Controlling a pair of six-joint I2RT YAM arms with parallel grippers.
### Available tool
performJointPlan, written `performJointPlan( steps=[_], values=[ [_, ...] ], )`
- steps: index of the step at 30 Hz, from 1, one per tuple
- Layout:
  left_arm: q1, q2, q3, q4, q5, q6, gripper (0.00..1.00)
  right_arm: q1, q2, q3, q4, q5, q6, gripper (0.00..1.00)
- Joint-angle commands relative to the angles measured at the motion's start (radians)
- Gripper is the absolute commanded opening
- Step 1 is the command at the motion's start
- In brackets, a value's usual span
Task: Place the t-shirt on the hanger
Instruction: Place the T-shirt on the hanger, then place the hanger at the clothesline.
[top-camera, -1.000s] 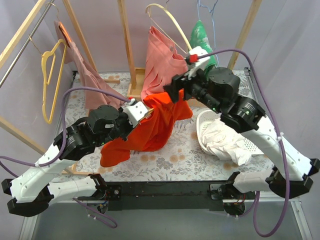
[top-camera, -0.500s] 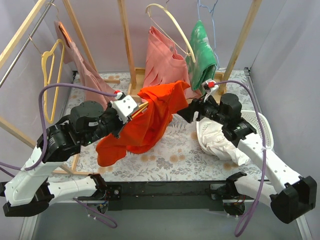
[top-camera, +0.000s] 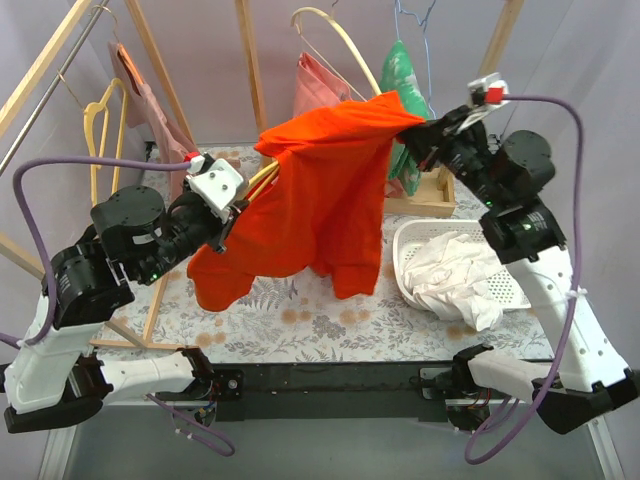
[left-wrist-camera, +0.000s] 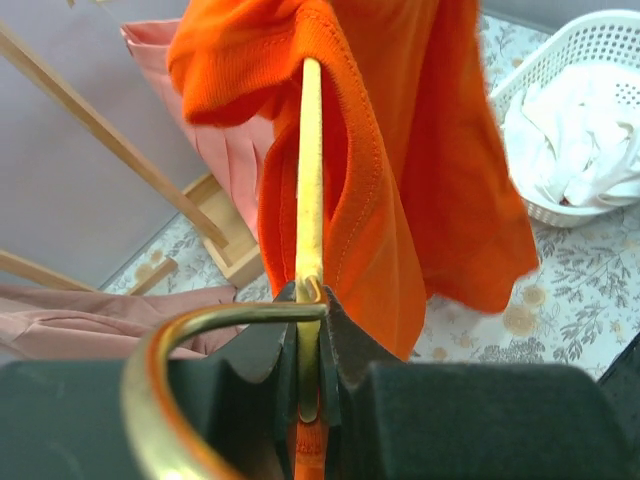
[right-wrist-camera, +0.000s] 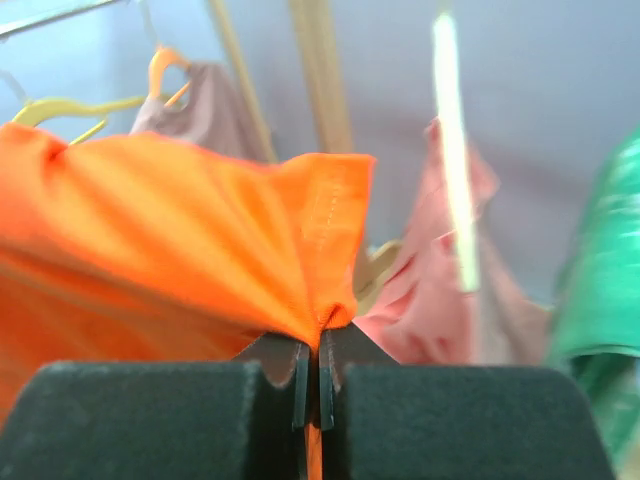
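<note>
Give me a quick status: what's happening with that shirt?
Left gripper shut on hanger. Right gripper shut on t-shirt, held high, draped over hanger. Green garment close behind.

1 t-shirt (top-camera: 330, 190), 1 basket (top-camera: 503, 288), 1 green garment (top-camera: 406, 75)

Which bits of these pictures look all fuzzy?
Right wrist view: the green cloth and pink cloth at the back are smeared, while the t-shirt in front is a bit clearer. Left wrist view: the hanger is sharp, but its hook up close is fuzzy. Top view: the right gripper is blurred, everything else looks crisp.
</note>
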Motion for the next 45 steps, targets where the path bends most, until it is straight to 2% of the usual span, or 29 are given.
performJointPlan(
  steps=[1, 7, 8, 9, 10, 12, 15, 18, 23, 26, 28, 32, 34, 40, 45],
  values=[
    [0.004, -0.047, 0.006, 0.040, -0.067, 0.002, 0.00, -0.102, -0.002, 0.009, -0.121, 0.061, -0.047, 0.01],
    [0.003, -0.104, -0.088, 0.026, -0.097, -0.027, 0.00, -0.124, 0.008, -0.222, -0.109, 0.069, 0.013, 0.01],
    [0.003, -0.110, -0.111, 0.031, -0.090, -0.029, 0.00, -0.125, 0.009, -0.239, -0.106, 0.057, 0.014, 0.07],
    [0.003, -0.119, -0.120, 0.035, -0.078, -0.035, 0.00, -0.124, 0.002, -0.256, -0.097, 0.000, 0.020, 0.26],
    [0.003, -0.122, -0.129, 0.043, -0.075, -0.038, 0.00, -0.118, -0.006, -0.294, -0.079, -0.009, 0.034, 0.36],
    [0.003, -0.119, -0.148, 0.036, -0.054, -0.043, 0.00, -0.105, -0.052, -0.320, -0.080, 0.032, 0.033, 0.50],
    [0.003, -0.116, -0.183, 0.005, -0.025, -0.043, 0.00, -0.082, -0.147, -0.354, -0.063, 0.046, 0.001, 0.59],
    [0.004, -0.129, -0.263, -0.011, 0.049, -0.020, 0.00, -0.055, -0.213, -0.345, -0.023, -0.031, -0.077, 0.62],
    [0.003, -0.208, -0.430, 0.034, 0.274, 0.054, 0.00, 0.011, -0.229, -0.270, -0.009, -0.213, -0.205, 0.63],
    [0.003, -0.240, -0.519, 0.063, 0.427, 0.089, 0.00, 0.112, -0.154, -0.138, -0.100, -0.259, -0.315, 0.65],
    [0.003, -0.245, -0.538, 0.068, 0.480, 0.111, 0.00, 0.200, -0.106, -0.025, -0.225, -0.256, -0.415, 0.67],
    [0.003, -0.264, -0.583, 0.071, 0.571, 0.160, 0.00, 0.257, 0.049, 0.118, -0.443, -0.336, -0.510, 0.68],
    [0.003, -0.279, -0.599, 0.078, 0.603, 0.183, 0.00, 0.269, 0.074, 0.129, -0.501, -0.402, -0.527, 0.69],
    [0.003, -0.293, -0.628, 0.091, 0.680, 0.192, 0.00, 0.333, 0.080, 0.054, -0.571, -0.469, -0.562, 0.70],
    [0.003, -0.290, -0.680, 0.106, 0.724, 0.181, 0.00, 0.347, 0.009, -0.064, -0.548, -0.644, -0.563, 0.71]
  ],
)
